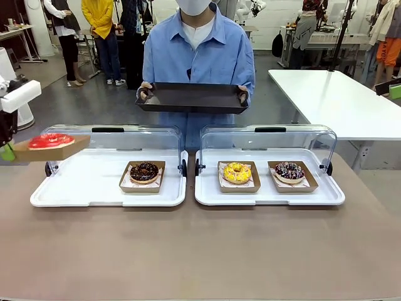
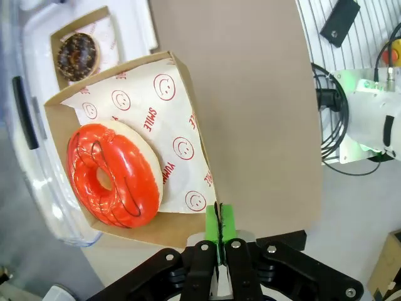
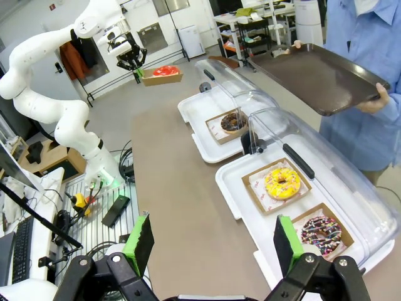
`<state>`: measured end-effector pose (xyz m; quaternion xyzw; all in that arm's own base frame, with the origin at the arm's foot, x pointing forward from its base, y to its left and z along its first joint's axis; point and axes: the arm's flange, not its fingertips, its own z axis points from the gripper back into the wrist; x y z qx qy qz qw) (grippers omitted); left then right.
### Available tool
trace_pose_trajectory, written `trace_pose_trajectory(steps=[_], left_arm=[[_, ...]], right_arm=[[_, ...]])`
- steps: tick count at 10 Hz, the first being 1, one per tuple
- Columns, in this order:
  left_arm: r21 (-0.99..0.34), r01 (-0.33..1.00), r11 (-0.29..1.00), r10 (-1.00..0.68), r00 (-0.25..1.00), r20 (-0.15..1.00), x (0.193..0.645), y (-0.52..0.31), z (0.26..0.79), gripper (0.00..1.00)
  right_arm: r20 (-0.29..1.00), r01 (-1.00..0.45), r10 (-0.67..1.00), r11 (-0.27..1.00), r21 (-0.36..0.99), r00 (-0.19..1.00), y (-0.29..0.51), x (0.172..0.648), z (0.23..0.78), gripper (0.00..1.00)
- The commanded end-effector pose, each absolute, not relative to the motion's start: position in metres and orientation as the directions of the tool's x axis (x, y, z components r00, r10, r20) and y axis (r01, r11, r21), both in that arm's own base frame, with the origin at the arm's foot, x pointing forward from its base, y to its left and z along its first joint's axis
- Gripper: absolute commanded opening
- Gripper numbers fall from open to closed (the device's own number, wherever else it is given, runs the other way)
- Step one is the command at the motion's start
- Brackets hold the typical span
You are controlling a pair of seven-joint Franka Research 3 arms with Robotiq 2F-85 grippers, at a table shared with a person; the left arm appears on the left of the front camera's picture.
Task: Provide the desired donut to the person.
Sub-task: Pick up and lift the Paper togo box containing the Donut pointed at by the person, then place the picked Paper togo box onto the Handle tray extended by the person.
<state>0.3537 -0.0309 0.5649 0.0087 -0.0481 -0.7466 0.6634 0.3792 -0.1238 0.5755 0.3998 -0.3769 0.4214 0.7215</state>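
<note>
Left claw pinched tight on rim of brown cardboard tray, held in air at table's left end, beside clear-lidded white display tray. Inside: glossy red-glazed ring donut, thin dark lines across icing, on white paper liner printed with red smileys and "SMILE". Right claw wide, empty. Far side: person in light blue shirt holding dark rectangular tray.

We see the left arm's black gripper cut off by the left edge; the red-glazed ring donut hides part of the floor of its brown cardboard box.
</note>
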Motion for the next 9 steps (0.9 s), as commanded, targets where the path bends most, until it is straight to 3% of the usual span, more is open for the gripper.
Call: trace_pose_trajectory(steps=[1, 9], left_arm=[[0.106, 0.992, -0.068, -0.997, -0.071, 0.028, 0.3581, -0.0404, 0.5689, 0.0], [0.093, 0.99, -0.109, -0.992, -0.114, 0.048, 0.3577, -0.0358, 0.5709, 0.0]], right_arm=[[0.883, -0.91, 0.301, 0.32, 0.262, 0.36, -0.123, 0.3792, 0.5749, 1.0], [0.883, -0.91, 0.301, 0.32, 0.262, 0.36, -0.123, 0.3792, 0.5749, 1.0]])
